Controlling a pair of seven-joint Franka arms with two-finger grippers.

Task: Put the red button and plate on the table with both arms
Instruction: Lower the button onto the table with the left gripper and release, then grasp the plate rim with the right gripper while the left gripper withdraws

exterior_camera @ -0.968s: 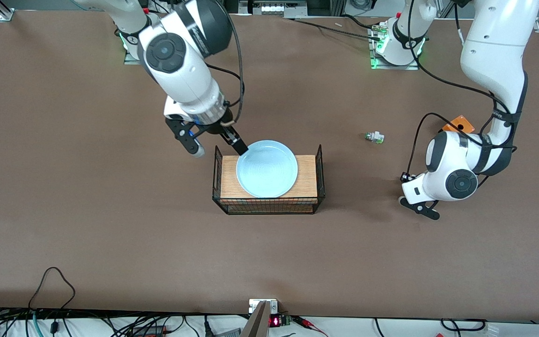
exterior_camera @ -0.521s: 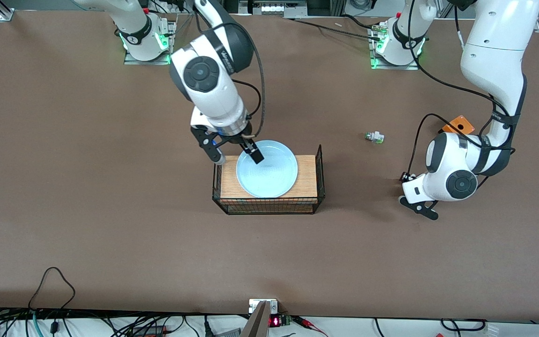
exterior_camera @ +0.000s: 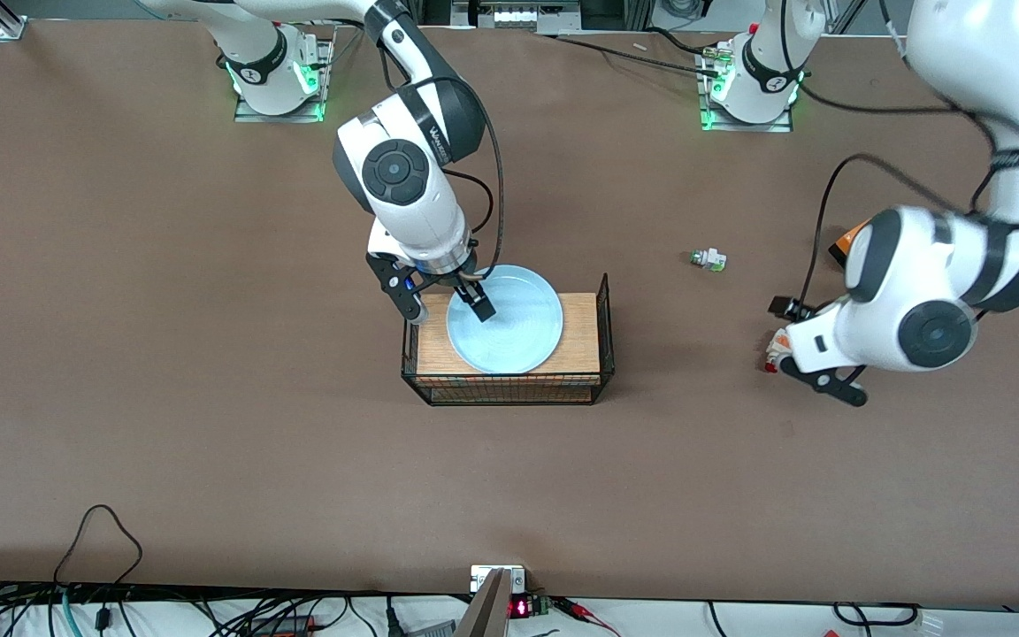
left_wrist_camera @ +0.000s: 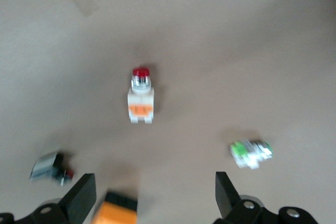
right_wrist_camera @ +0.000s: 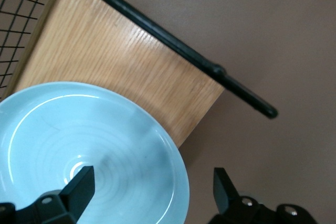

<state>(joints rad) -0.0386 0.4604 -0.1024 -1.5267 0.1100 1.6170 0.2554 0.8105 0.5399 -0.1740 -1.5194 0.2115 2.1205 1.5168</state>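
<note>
Spreading under everything is the brown desk (exterior_camera: pixel 164 398), with both arms' bases along its edge farthest from the front camera. On it, about midway between the two ends, stands a small wooden shelf (exterior_camera: pixel 582 341) with black wire sides, and the light blue plate (exterior_camera: pixel 518 332) lies flat on the shelf's top board, covering most of it.

The right arm reaches down to the shelf's end toward its own base. The right gripper (exterior_camera: pixel 443 305) is spread wide across the plate's rim: one finger is over the plate's bowl, the other outside the rim by the shelf's wire end. The right wrist view shows both black fingers apart, the plate's edge (right_wrist_camera: pixel 173 161) between them, nothing clamped.

The left arm is held high toward its own end of the desk. The left gripper (exterior_camera: pixel 815 358) hangs over the desk with its fingers apart and empty, as the left wrist view shows (left_wrist_camera: pixel 152 195).

The red button (left_wrist_camera: pixel 141 96) lies on the desk below that gripper, red cap pointing away from the orange block. A green-capped button (exterior_camera: pixel 708 259) lies apart on the desk, between the shelf and the left arm. An orange block (exterior_camera: pixel 841 243) sits partly hidden by the left arm.
</note>
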